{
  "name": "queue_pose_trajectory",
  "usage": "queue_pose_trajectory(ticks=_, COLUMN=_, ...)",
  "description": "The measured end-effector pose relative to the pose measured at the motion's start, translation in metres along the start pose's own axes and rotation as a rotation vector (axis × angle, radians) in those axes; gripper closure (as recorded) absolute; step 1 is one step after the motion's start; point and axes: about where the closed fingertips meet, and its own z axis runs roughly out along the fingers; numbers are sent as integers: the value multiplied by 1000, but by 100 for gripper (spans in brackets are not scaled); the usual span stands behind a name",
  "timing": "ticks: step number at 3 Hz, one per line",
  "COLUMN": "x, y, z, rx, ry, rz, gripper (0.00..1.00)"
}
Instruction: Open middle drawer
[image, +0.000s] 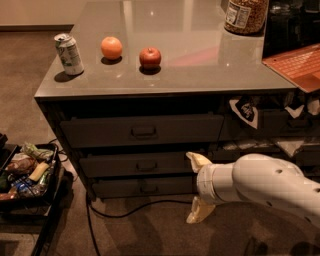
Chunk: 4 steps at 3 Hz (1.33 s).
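White, rounded arm shell reaches in from the right, low and roughly level, and the gripper (192, 187) has its two cream fingers (198, 160) spread wide, one up and one down, holding nothing. The middle drawer (125, 165) sits just left of it and looks shut, with the upper finger right by its right end. It has a flat, matte dark grey front with a small rectangular pull handle (146, 166).
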Motion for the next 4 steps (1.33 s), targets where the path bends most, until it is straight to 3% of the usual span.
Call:
queue_pose_trajectory(ticks=1, x=0, y=-15, z=-1, rx=59, ry=1, rz=-1, gripper=0)
queue_pose_trajectory(ticks=2, x=0, y=-15, z=-1, rx=59, ry=1, rz=-1, gripper=0)
queue_pose_trajectory(ticks=4, x=22, y=-15, z=37, rx=118, ry=-49, rz=30, gripper=0)
